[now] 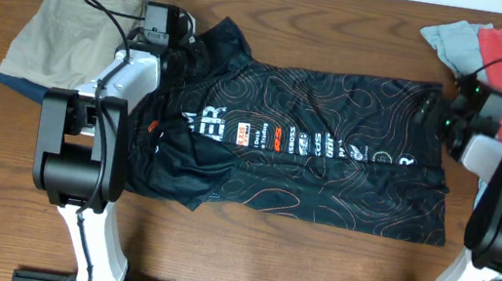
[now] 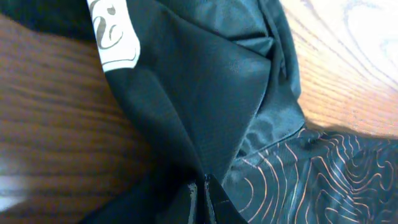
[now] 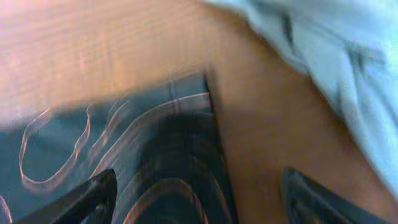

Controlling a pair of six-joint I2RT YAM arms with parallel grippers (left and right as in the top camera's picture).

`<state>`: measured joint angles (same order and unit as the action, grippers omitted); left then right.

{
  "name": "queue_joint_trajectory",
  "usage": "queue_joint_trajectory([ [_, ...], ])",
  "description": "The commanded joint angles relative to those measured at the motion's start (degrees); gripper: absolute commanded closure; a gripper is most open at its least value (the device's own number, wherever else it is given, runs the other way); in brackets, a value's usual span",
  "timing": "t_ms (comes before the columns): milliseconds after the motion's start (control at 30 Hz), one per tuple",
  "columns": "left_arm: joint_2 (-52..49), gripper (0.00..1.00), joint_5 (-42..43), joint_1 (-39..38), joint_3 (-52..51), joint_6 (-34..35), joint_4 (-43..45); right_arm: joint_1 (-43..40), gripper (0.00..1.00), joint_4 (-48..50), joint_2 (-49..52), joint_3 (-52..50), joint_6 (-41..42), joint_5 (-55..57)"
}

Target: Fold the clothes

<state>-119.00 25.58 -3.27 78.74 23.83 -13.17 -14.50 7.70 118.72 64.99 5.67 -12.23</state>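
Jersey spread flat, far-left edge bunched, clamped in left gripper; right gripper fingers apart over far-right corner; wooden table showing along near side.

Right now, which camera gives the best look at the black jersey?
The overhead view: the black jersey lies spread across the table, logos and contour lines visible. The left wrist view shows only bunched folds and a white logo patch; the right wrist view only a blurred corner.
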Motion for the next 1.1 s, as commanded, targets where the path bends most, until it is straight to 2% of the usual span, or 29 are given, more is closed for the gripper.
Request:
queue_joint_trajectory([
  [0,1.09,0.94,1.01,-0.09,-0.35,1.62,-0.55,0.35,0.18,-1.20,4.70,4.59,1.14,-2.29],
  [133,1.09,0.94,0.98,-0.09,-0.35,1.62,-0.55,1.16,0.22,-3.19,6.80,9.16,1.11,-2.32],
  [233,1.09,0.93,0.98,-0.09,-0.35,1.62,-0.55,1.46,0.33,-4.20,7.10,10.23,1.14,-1.92],
  [300,1.09,0.94,0.98,-0.09,-0.35,1.62,-0.55,1.44,0.46,-4.90,7.10,10.23,1.14,-1.92],
  [367,1.09,0.94,0.98,-0.09,-0.35,1.60,-0.55,1.38,0.68,-6.36,7.10,10.23,1.14,-1.60],
  [433,1.09,0.94,0.98,-0.07,-0.35,1.57,-0.55,1.36,0.82,-8.17,7.10,10.23,1.14,-0.76],
  [533,1.11,0.94,0.98,-0.02,-0.35,1.57,-0.52,1.14,0.98,-10.16,6.86,10.27,1.14,-0.22],
  [900,6.58,0.94,0.74,0.85,-0.35,1.53,-1.29,-0.83,0.99,-22.36,-3.17,13.57,1.11,0.02],
  [1067,11.41,0.94,0.74,2.51,-0.35,1.53,-6.78,-0.83,0.99,-32.17,-9.33,13.86,1.11,0.02],
])
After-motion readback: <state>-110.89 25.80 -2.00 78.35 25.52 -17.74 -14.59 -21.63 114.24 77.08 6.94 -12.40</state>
